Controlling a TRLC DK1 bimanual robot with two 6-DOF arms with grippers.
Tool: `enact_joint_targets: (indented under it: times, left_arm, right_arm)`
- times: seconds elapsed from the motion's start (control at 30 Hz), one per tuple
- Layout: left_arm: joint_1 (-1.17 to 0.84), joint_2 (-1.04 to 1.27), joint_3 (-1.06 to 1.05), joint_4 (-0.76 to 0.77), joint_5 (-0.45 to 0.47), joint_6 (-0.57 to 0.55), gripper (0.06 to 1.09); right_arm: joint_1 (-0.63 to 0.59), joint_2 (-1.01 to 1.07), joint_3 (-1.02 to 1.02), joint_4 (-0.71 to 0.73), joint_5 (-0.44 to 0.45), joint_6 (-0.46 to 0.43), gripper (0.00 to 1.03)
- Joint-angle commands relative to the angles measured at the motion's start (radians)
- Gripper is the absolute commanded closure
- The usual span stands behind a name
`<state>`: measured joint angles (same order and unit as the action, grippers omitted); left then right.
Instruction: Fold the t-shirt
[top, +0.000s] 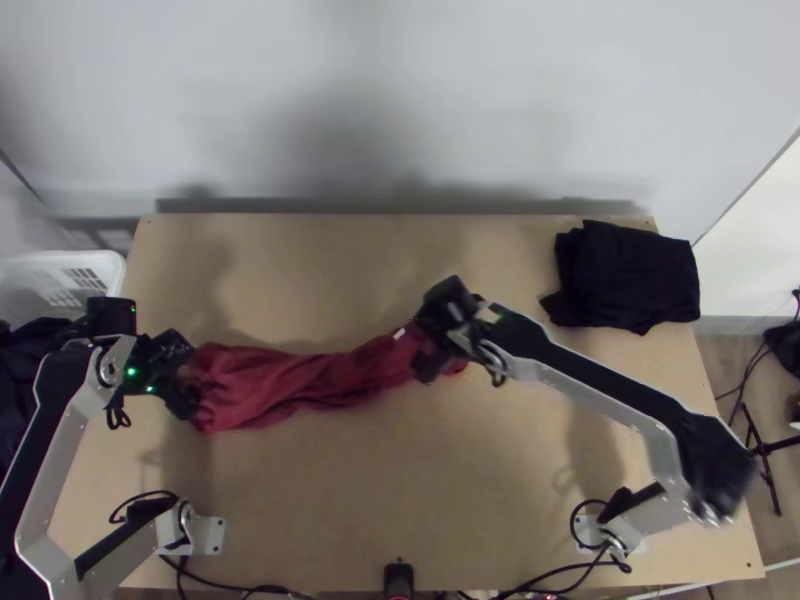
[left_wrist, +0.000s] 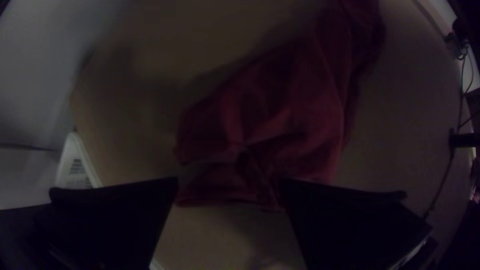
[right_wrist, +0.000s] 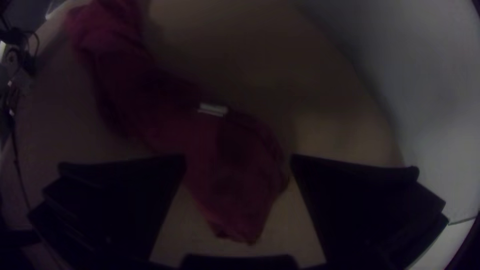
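Note:
The red t-shirt (top: 310, 385) lies bunched in a long strip across the table's middle, wider at its left end. At that end is my left gripper (top: 183, 376); in the left wrist view the left gripper (left_wrist: 228, 187) is open, the shirt's edge (left_wrist: 295, 135) lying between its fingers. Over the strip's right end is my right gripper (top: 428, 352). The right wrist view has the right gripper (right_wrist: 238, 162) open, with the narrow red end (right_wrist: 230, 190) between its fingers and a white label (right_wrist: 213, 109) beyond.
Black folded cloth (top: 625, 275) lies at the table's back right. A white basket (top: 70, 268) stands off the left edge, with dark cloth (top: 40, 350) beside it. A small black device (top: 398, 578) sits at the near edge, and cables run along it.

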<state>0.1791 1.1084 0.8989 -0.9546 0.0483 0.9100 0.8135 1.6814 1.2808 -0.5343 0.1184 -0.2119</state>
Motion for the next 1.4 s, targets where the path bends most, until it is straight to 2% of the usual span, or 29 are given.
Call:
enact_joint_targets:
  times: [0.0,0.13,0.27,0.37,0.53,0.63,0.7,0.83,0.93,1.0,1.1,1.13,1.23,1.3,1.37]
  left_arm:
    - [0.030,-0.004,-0.005,-0.016,0.002,0.021,0.11]
    - [0.030,-0.010,-0.003,-0.046,0.004,0.027,0.11]
    - [0.037,-0.015,-0.005,-0.064,0.007,0.032,0.11]
    - [0.037,-0.016,-0.011,-0.093,0.025,0.041,0.11]
    - [0.036,-0.016,-0.002,-0.116,0.038,0.056,0.11]
    - [0.033,-0.010,-0.002,-0.127,0.039,0.067,0.11]
    - [0.030,-0.004,0.003,-0.144,0.039,0.072,0.11]
    - [0.014,0.008,0.009,-0.204,0.082,0.069,0.11]
    - [-0.027,0.016,-0.014,-0.210,0.090,0.047,0.11]
    - [-0.059,0.028,-0.026,-0.207,0.093,0.026,0.19]
    - [-0.096,0.039,-0.038,-0.197,0.114,-0.003,0.23]
    - [-0.104,0.041,-0.043,-0.190,0.120,-0.010,0.31]
    - [-0.107,0.036,-0.069,-0.167,0.151,-0.013,0.46]
    - [-0.107,0.033,-0.106,-0.121,0.151,-0.010,0.66]
    - [-0.102,0.031,-0.135,-0.088,0.150,-0.008,0.70]
  right_arm:
    - [-0.002,0.176,0.111,0.042,-0.017,-0.011,0.10]
    - [-0.005,0.224,0.118,0.040,-0.036,0.008,0.12]
    - [-0.005,0.245,0.107,0.048,-0.060,0.017,0.23]
    - [-0.005,0.271,0.106,0.065,-0.074,0.017,0.35]
    - [-0.005,0.287,0.104,0.100,-0.082,0.017,0.69]
    - [-0.005,0.287,0.106,0.105,-0.082,0.017,0.74]
    - [-0.007,0.285,0.107,0.105,-0.082,0.016,0.83]
    - [-0.008,0.276,0.106,0.108,-0.082,0.016,0.94]
    - [-0.013,0.264,0.107,0.111,-0.080,0.012,0.95]
    - [-0.017,0.255,0.112,0.111,-0.080,0.014,0.95]
    - [-0.023,0.242,0.114,0.109,-0.082,0.012,0.95]
    - [-0.023,0.239,0.114,0.109,-0.080,0.012,0.95]
    - [-0.025,0.225,0.106,0.109,-0.080,0.009,0.95]
    - [-0.027,0.213,0.104,0.109,-0.080,0.009,0.95]
    - [-0.028,0.202,0.101,0.109,-0.080,0.009,0.95]
